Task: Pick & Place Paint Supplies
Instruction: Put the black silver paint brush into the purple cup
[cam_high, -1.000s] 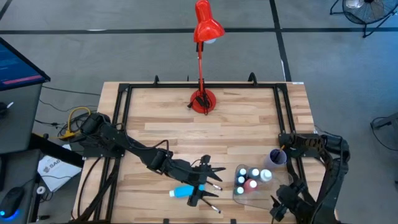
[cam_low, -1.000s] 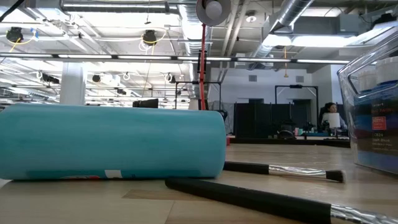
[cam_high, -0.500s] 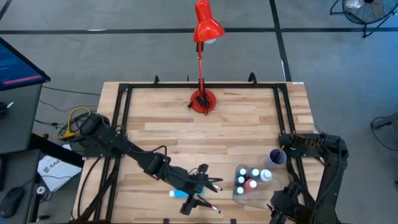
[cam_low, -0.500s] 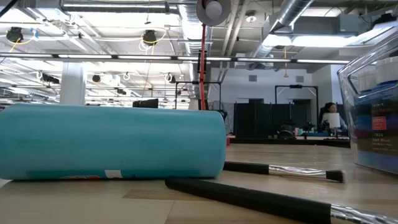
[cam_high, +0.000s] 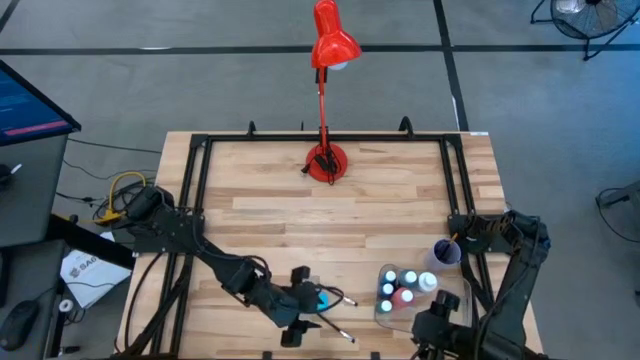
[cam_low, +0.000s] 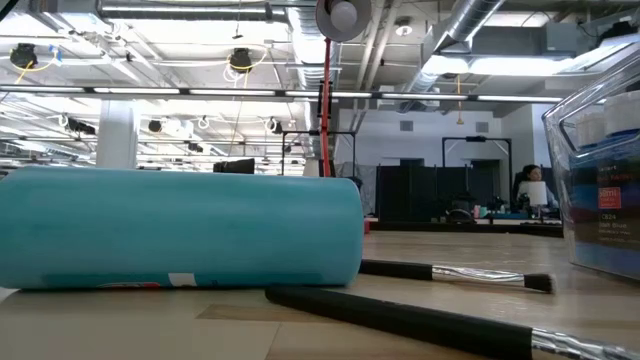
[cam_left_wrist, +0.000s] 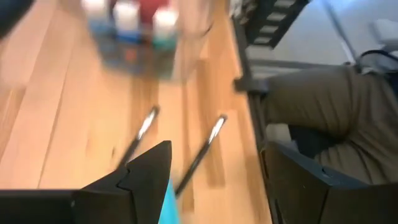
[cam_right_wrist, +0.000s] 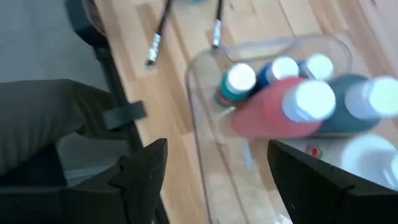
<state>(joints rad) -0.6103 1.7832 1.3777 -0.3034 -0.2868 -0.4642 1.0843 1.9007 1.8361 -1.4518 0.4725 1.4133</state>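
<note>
A teal paint tube (cam_low: 180, 228) lies on its side on the wooden table near the front edge. My left gripper (cam_high: 305, 308) hovers open over it; in the left wrist view only a sliver of the tube (cam_left_wrist: 165, 205) shows by one finger. Two thin dark paintbrushes (cam_high: 338, 296) (cam_high: 340, 333) lie flat just right of the tube. Several white-capped paint bottles (cam_right_wrist: 283, 99) stand in a clear tray (cam_high: 425, 315). My right gripper (cam_high: 437, 320) hangs open above the tray's near end, with nothing between its fingers (cam_right_wrist: 217, 146).
A lilac cup (cam_high: 445, 252) stands behind the tray at the right. A red desk lamp (cam_high: 326, 160) stands at the far middle of the table. A black frame (cam_high: 190, 180) runs along the table's sides. A person's trouser leg (cam_left_wrist: 311, 112) shows past the near edge.
My left gripper has moved toward the near edge and a little left while sinking and tipping, and now covers most of the teal tube from above. My right gripper has risen and shifted left along the near edge, rolling its wrist. The tube and brushes have stayed put.
</note>
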